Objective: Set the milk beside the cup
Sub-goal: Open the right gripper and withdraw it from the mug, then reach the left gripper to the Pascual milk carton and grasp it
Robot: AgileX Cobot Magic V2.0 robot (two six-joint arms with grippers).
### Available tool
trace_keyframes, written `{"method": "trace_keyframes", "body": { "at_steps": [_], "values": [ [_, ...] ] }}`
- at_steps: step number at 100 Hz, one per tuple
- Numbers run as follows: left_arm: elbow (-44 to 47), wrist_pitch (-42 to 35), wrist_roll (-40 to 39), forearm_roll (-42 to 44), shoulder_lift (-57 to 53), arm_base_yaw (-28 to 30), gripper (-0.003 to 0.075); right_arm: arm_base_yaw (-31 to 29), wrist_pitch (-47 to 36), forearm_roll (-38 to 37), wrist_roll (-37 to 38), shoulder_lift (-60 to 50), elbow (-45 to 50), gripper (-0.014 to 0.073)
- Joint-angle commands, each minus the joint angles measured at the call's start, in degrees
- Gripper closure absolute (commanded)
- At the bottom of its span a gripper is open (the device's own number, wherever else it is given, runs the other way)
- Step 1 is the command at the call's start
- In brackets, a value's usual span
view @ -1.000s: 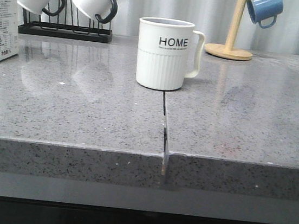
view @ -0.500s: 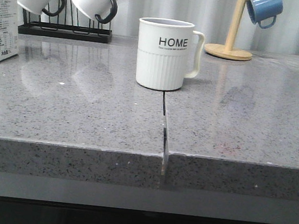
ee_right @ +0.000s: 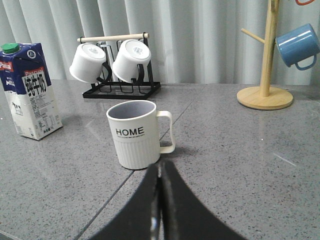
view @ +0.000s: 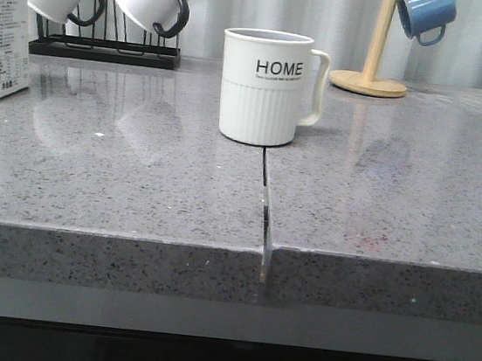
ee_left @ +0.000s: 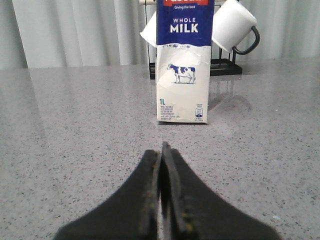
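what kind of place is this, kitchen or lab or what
Most likely a kitchen-style counter, perhaps a staged one. A grey speckled stone countertop holds a milk carton, a white HOME mug, a black rack of hanging white mugs and a wooden mug tree with a blue mug. Pale curtains hang behind.

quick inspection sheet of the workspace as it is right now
surface: grey speckled countertop, seam down the middle.
job's things: milk upright at far left, apart from the cup, which stands at centre.
clutter: two white mugs on a black rack; blue mug on a wooden mug tree.
grippers: left gripper shut, empty, facing the milk; right gripper shut, empty, near the cup.
cables: nothing seen.
surroundings: pale curtain behind.
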Motion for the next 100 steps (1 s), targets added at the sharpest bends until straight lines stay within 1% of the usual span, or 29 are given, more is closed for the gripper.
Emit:
{"method": "trace_keyframes", "body": {
  "at_steps": [1,6,11,16,26,33,48,63,93,97,100],
  "values": [
    [2.3,-6.5,0.1,-0.6,-1.8,0.0,0.0741,-0.1,-4.1,-0.5,-0.4,0.3,-1.4,0.0664],
    [2.1,-8.6,0.1,-0.8,-1.8,0.0,0.0741,-0.1,-4.1,-0.5,-0.4,0.3,-1.4,0.0664],
    [1.1,-8.4,0.1,-0.8,-1.8,0.0,0.0741,-0.1,-4.1,-0.5,-0.4,0.3,-1.4,0.0664],
    [-0.4,-6.3,0.1,-0.8,-1.8,0.0,0.0741,-0.1,-4.1,-0.5,-0.4,0.3,-1.4,0.0664],
    [-4.6,1.6,0.1,0.0,-0.1,0.0,0.0741,-0.1,-4.1,-0.5,-0.4,0.3,-1.4,0.0664],
    [-7.4,5.0,0.1,0.9,1.8,0.0,0.0741,-0.1,-4.1,-0.5,-0.4,0.3,-1.4,0.0664],
    [-12.7,8.8,0.1,3.3,7.4,0.0,0.0741,-0.1,-4.1,-0.5,-0.4,0.3,-1.4,0.0664],
    [-17.7,12.7,0.1,3.3,14.3,0.0,0.0741,-0.1,-4.1,-0.5,-0.4,0.3,-1.4,0.0664],
    [-22.1,12.6,0.1,3.3,25.8,0.0,0.0738,-0.1,-4.1,-0.5,-0.4,0.3,-1.4,0.0664],
    [-22.4,12.4,0.1,3.3,27.6,0.0,0.0721,-0.1,-4.1,-0.5,-0.4,0.3,-1.4,0.0664],
    [-22.4,11.8,0.1,3.3,28.9,0.0,0.0687,-0.1,-4.1,-0.5,-0.4,0.3,-1.4,0.0664]
  ]
}}
